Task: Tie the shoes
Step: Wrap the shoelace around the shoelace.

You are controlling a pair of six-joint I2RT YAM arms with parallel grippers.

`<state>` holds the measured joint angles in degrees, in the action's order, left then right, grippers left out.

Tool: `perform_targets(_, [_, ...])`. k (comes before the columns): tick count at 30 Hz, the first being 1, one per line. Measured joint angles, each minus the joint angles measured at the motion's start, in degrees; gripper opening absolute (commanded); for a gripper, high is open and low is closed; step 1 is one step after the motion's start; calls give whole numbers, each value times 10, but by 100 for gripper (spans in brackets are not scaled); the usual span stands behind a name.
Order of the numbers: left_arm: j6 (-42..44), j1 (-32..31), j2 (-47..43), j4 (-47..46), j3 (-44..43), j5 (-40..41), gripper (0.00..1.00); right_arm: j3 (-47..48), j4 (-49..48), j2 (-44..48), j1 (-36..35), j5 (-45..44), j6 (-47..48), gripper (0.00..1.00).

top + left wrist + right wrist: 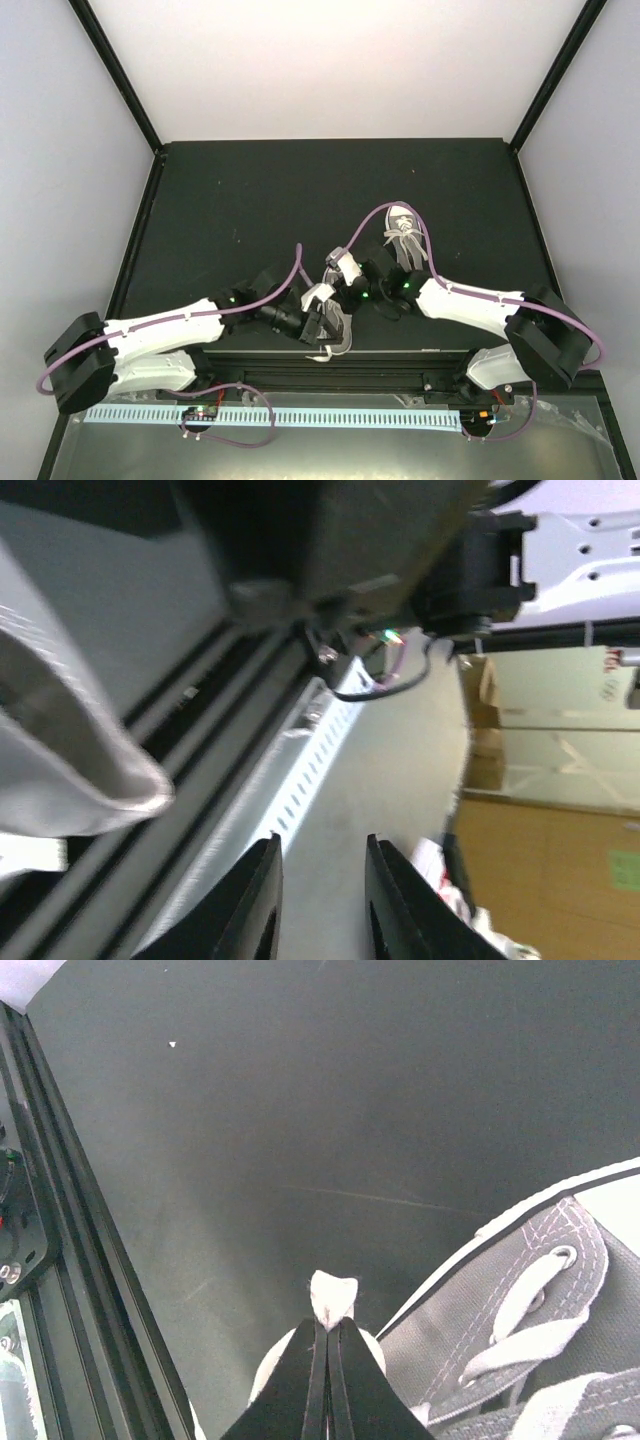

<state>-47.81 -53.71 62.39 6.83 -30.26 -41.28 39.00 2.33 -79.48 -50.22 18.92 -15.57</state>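
Observation:
One grey shoe (403, 236) with white laces lies on the black mat at the back right. The other shoe (337, 328) sits at the mat's near edge between my two grippers, mostly hidden by them. In the right wrist view my right gripper (328, 1328) is shut on a folded bit of white lace (333, 1298), with the grey shoe (520, 1330) and its eyelets close on the right. My left gripper (320, 848) is open and empty, pointing out past the table's near edge; grey shoe canvas (70, 750) shows at its left. In the top view the left gripper (318, 325) is beside the near shoe, the right gripper (347, 275) just behind it.
The metal rail (320, 365) runs along the mat's near edge, with a white perforated cable strip (270, 415) below it. Black frame posts (115, 75) stand at the back corners. White walls enclose the mat (250, 200).

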Motion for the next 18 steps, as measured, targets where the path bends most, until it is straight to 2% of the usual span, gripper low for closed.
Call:
perform_targets(3, [-16,-26,22,-40,-7,-10,42,4,0,-2,0,0,0,2])
perform_targets(7, [4,-18,14,-26,-15,3,45,8,-2,-5,0,0,-1,2])
perform_targets(13, [53,72,-59,1,-12,65,44,7,-9,-5,0,6,0,2])
perform_targets(18, [42,125,-49,-35,8,96,55,5,-16,-4,0,10,0,2])
